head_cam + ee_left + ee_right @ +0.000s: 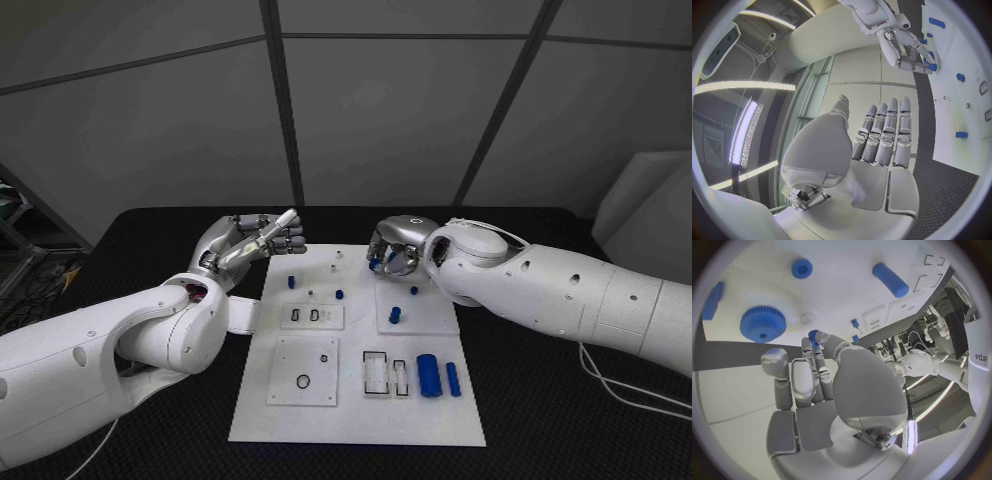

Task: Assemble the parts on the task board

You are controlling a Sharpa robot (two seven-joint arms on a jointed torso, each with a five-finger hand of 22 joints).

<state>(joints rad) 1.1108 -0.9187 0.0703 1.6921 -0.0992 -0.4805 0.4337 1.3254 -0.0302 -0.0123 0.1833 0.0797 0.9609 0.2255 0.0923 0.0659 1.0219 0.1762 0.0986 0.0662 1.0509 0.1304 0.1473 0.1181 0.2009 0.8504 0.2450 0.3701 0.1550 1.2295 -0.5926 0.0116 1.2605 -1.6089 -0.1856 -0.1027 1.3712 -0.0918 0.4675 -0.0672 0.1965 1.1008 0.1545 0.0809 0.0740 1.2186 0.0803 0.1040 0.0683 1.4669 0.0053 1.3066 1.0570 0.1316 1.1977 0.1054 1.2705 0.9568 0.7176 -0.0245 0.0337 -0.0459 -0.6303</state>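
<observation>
Right robot hand (394, 246) pinching small gear (814, 334); left robot hand (254, 239) raised, empty.

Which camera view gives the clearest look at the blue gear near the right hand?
The right wrist view: the blue gear lies close and unobstructed on the task board, its teeth visible, just beyond the right hand. In the head view the hand hides that spot. In the left wrist view I cannot pick it out.

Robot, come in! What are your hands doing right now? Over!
Left hand open, raised beside the task board. Right hand pinching a small blue part over the board's far end. Nothing blocking it.
</observation>
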